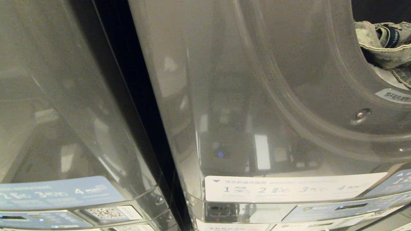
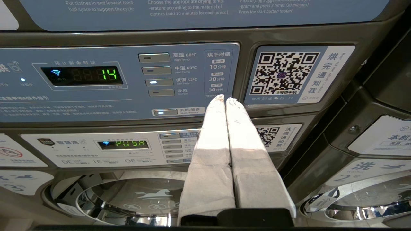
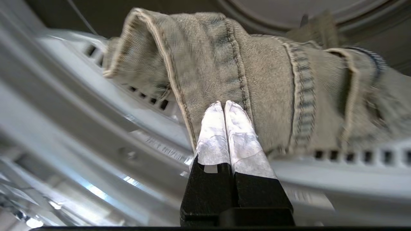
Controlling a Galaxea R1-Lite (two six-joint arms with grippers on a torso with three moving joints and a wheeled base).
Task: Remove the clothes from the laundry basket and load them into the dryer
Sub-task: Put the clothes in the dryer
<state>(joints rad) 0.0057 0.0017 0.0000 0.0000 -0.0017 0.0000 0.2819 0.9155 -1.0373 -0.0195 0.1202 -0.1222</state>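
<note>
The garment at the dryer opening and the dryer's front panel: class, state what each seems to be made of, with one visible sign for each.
Garment: apparently washed-out grey-green denim, matte; diagonal twill weave and thick stitched seams show. Front panel: probably painted or coated metal, though plastic is possible; smooth, glossy grey, with blurred reflections across it.
</note>
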